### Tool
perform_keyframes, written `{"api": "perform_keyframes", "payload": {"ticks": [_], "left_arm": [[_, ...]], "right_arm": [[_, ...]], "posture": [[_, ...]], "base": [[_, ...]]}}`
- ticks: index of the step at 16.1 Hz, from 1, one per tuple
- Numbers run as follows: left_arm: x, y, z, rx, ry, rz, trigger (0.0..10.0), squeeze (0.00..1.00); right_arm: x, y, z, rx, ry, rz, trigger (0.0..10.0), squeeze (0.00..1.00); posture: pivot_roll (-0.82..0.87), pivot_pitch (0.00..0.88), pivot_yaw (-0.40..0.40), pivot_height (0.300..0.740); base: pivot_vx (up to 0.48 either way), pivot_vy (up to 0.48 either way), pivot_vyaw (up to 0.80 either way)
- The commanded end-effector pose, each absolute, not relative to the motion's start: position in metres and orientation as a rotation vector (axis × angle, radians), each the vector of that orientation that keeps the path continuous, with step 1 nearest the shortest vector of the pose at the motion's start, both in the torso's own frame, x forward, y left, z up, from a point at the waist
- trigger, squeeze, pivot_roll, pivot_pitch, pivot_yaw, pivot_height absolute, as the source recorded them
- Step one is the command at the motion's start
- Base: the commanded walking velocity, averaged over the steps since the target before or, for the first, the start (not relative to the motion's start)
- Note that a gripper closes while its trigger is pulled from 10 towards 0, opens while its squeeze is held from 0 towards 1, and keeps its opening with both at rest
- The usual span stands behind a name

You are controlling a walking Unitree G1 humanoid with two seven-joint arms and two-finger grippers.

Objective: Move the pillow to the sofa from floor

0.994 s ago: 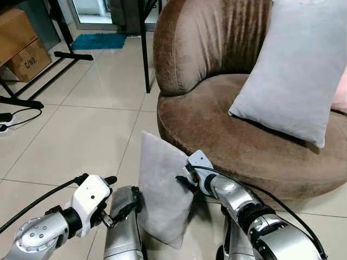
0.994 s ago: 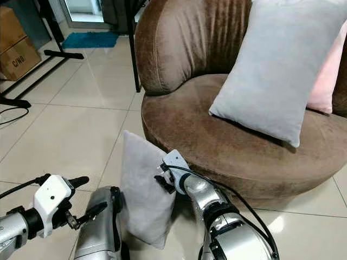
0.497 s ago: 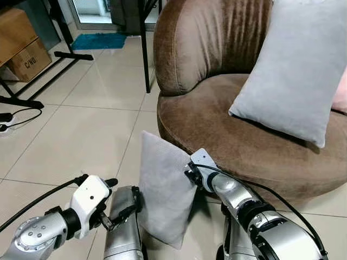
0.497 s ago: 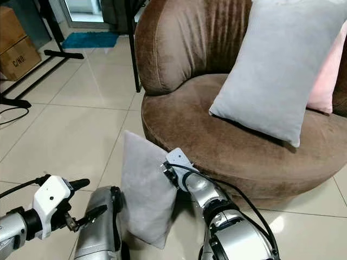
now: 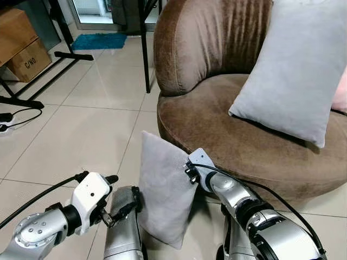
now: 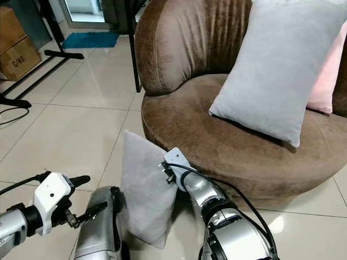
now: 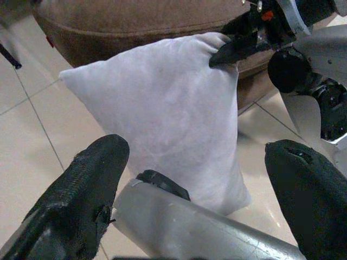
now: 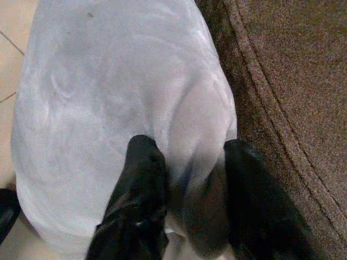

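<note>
A grey pillow (image 5: pixel 162 195) stands on edge on the tiled floor, leaning against the front of the round brown sofa (image 5: pixel 244 141). My right gripper (image 5: pixel 190 174) is at the pillow's upper right edge, by the sofa. In the right wrist view its black fingers (image 8: pixel 142 168) are shut on a fold of the pillow (image 8: pixel 108 97). My left gripper (image 5: pixel 120 193) hangs open to the pillow's left, low over the floor and apart from it. The left wrist view looks between its spread fingers (image 7: pixel 92 173) at the pillow (image 7: pixel 162 114).
A large grey cushion (image 5: pixel 293 70) and a pink one (image 5: pixel 341 92) lean on the sofa's back. My silver leg (image 5: pixel 122 230) stands just left of the pillow. Black stand legs (image 5: pixel 144 49), cardboard boxes (image 5: pixel 21 49), a cable (image 5: pixel 16 116) and a blue mat (image 5: pixel 97 40) lie beyond.
My right gripper has pushed a little forward into the pillow's edge, and its fingers have closed on the fabric. The left arm has hardly moved.
</note>
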State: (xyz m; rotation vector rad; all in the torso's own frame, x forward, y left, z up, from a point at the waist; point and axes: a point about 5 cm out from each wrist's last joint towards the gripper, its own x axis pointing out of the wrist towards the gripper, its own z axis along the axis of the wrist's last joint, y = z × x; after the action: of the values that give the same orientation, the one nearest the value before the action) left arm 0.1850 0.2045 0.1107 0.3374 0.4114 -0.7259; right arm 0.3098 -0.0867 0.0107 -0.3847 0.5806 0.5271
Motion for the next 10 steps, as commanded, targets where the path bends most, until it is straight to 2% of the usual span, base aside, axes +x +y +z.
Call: {"api": "perform_keyframes", "payload": {"ticks": [1,10], "left_arm": [[0.186,0.205,0.112,0.345,0.413,-0.733,10.0,0.0],[0.2,0.205,0.111,0.358,0.38,-0.704,10.0,0.0]], "right_arm": [[0.313,-0.085,0.015,-0.386,0.569,0.536,0.0,0.0],[0.315,-0.079,0.019,-0.338,0.539,0.609,0.0,0.0]], "posture": [[0.04,0.004,0.054,0.452],[0.05,0.0,0.045,0.452]], "base": [[0.0,0.0,0.0],[0.0,0.0,0.0]]}}
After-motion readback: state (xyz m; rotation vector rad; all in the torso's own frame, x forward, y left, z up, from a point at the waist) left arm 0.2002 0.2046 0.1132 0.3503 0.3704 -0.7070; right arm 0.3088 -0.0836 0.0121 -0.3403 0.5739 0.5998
